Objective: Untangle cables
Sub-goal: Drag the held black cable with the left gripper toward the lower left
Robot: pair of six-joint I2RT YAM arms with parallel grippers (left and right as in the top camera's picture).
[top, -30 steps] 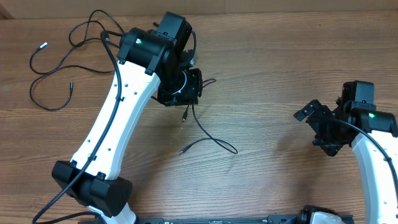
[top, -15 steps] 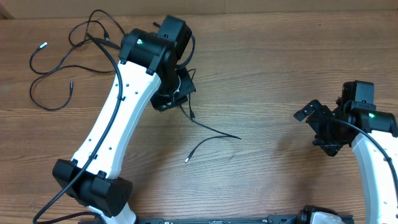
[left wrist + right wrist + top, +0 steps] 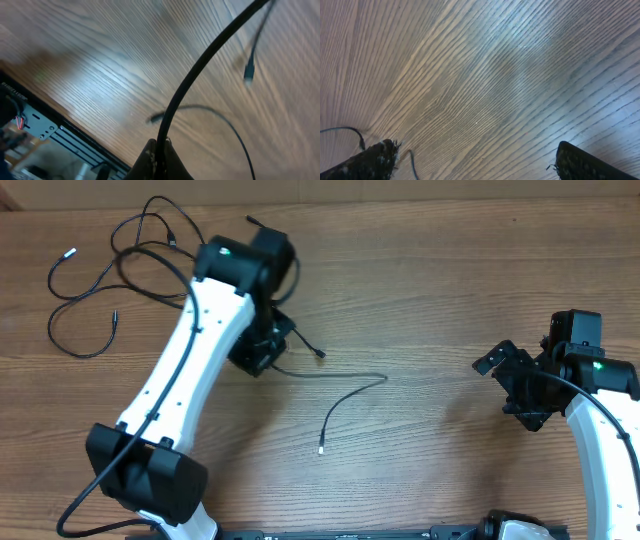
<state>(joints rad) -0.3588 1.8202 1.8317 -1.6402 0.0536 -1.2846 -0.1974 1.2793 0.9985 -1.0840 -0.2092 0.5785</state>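
The left gripper (image 3: 157, 154) is pinched tight on 1 thin black cable (image 3: 324, 430), which rises out of the closed fingers (image 3: 150, 162) in the wrist view. From above, that cable trails rightward from the gripper across the table (image 3: 450, 290), bends back and ends in a small plug (image 3: 321, 450) lying on the wood, well apart from the other cables (image 3: 105, 280). Those lie in loose overlapping loops at the far left of the table, 1 of them ending in a white tip (image 3: 70, 252). The right gripper (image 3: 475, 157) hangs over bare wood on the right, its fingers spread wide with nothing between them. The cords look light, limp and thin: they should follow any tug, drag neighbours along where loops cross, and could slip from a weak pinch. The best hold is probably close to a plug, where the cord is thicker and a free end can be drawn out of a loop, rather than mid-length
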